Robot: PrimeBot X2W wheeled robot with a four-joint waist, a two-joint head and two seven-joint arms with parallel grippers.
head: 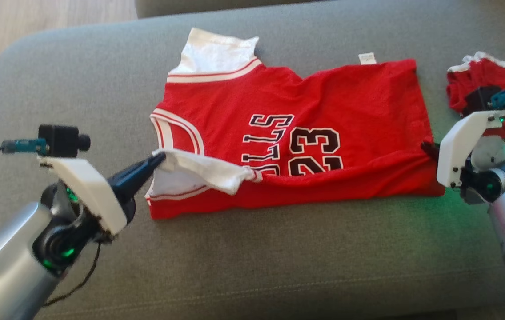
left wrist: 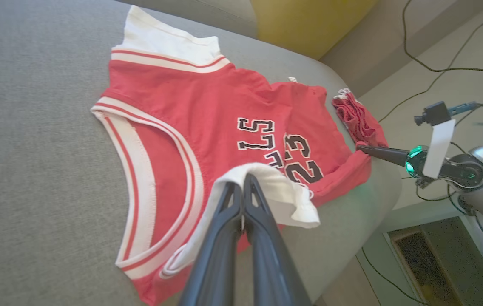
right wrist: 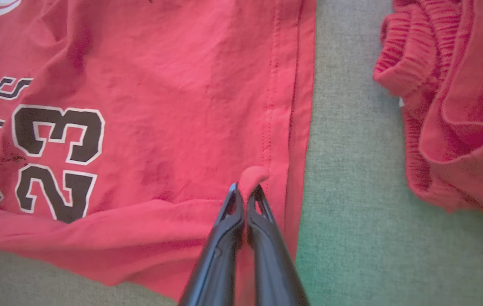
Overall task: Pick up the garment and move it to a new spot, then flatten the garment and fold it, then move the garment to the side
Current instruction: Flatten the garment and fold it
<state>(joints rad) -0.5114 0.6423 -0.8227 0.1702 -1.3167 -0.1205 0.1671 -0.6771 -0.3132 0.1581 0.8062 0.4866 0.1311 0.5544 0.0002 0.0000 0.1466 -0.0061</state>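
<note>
The garment is a red basketball jersey with white trim and a black 23, lying sideways on a grey cushion, its near long edge folded up over the body. My left gripper is shut on the white sleeve at the jersey's left end, seen as a white flap pinched between the fingertips. At the right end my right gripper is shut on the red hem, and a small bunch of red cloth sticks out between its fingers. The same right gripper also shows from the left wrist.
A second red garment with white trim lies crumpled on the cushion just right of the jersey, behind my right wrist. The grey cushion has bare room in front and to the left. Wooden floor and cables lie beyond its edges.
</note>
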